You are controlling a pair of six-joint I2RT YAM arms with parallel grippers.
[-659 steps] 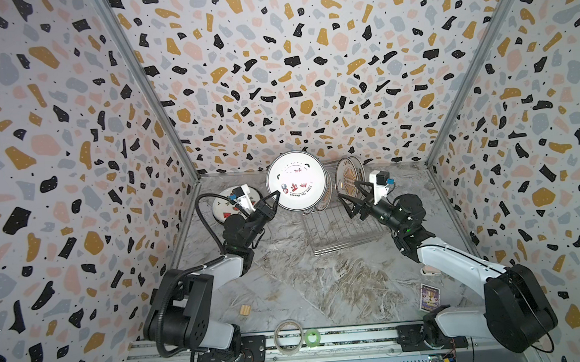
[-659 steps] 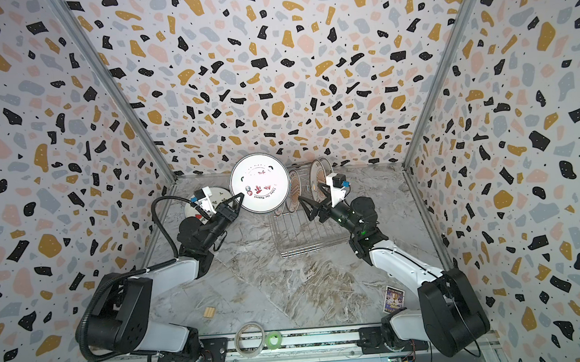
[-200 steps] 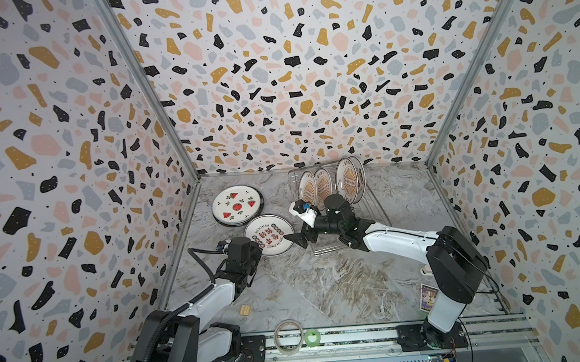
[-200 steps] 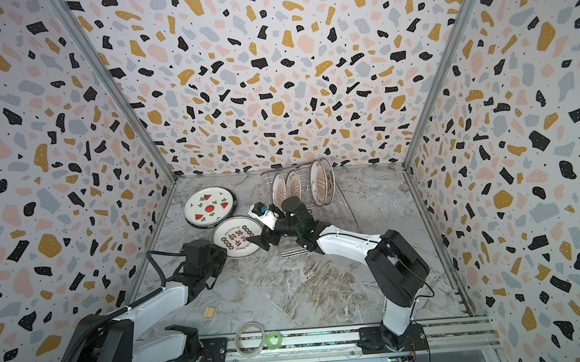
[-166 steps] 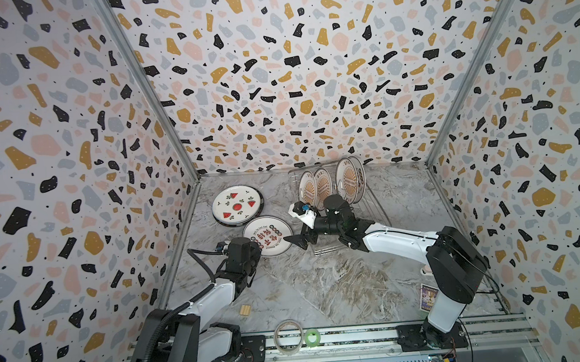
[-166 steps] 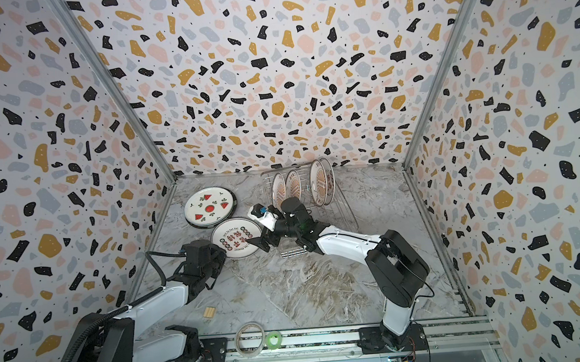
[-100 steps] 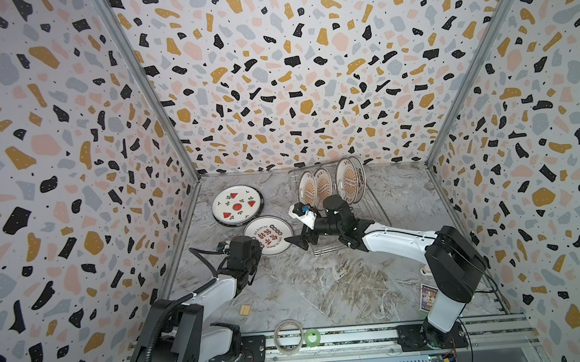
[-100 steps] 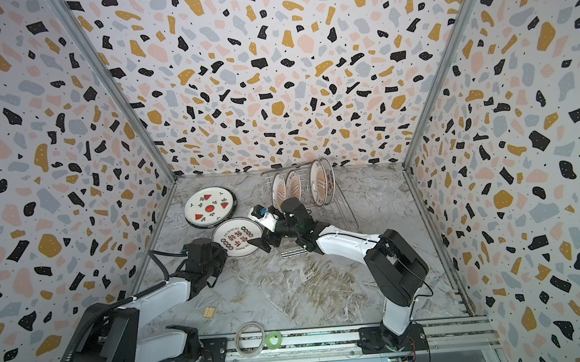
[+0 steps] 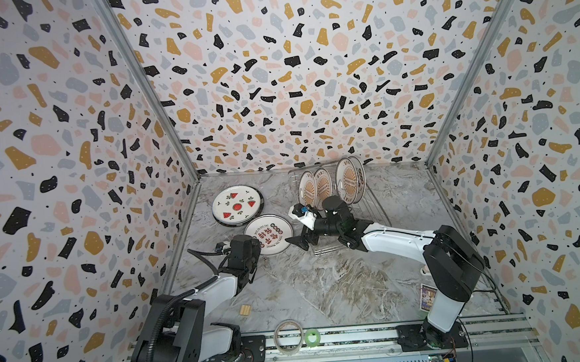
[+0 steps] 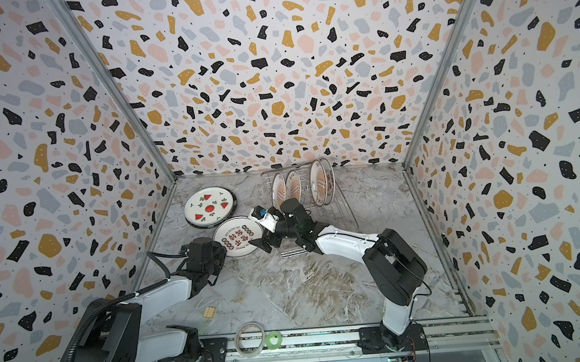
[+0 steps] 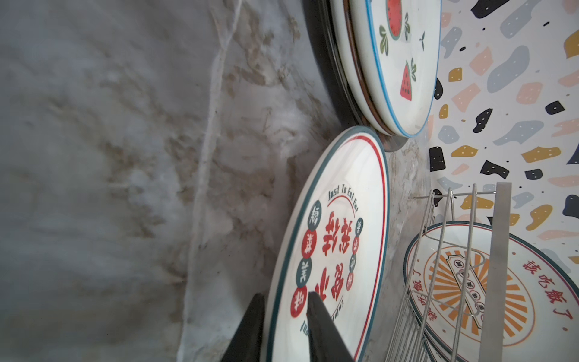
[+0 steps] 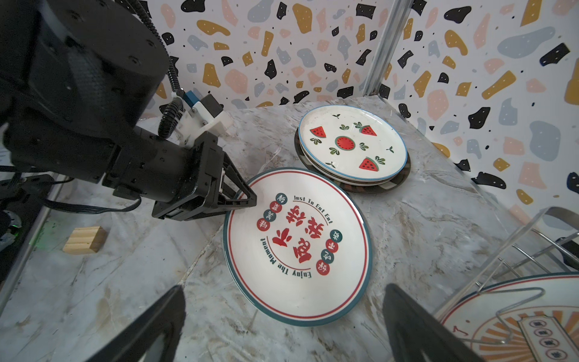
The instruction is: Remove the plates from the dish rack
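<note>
Left gripper (image 11: 285, 301): jaws narrow, astride the near rim of the round white ceramic plate with red characters (image 11: 338, 238), which lies flat on the marble desk (image 11: 125, 188). Whether it grips cannot be told. Right gripper (image 12: 282, 290): jaws wide, well above the desk, off the plate's opposite side. Silver wire dish rack (image 9: 373, 207): just beyond, holding upright orange sunburst plates (image 9: 308, 194).

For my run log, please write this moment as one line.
left pincer: astride red-character plate rim, grip unclear | right pincer: open, empty | red-character plate: on table | dish rack: four plates upright
</note>
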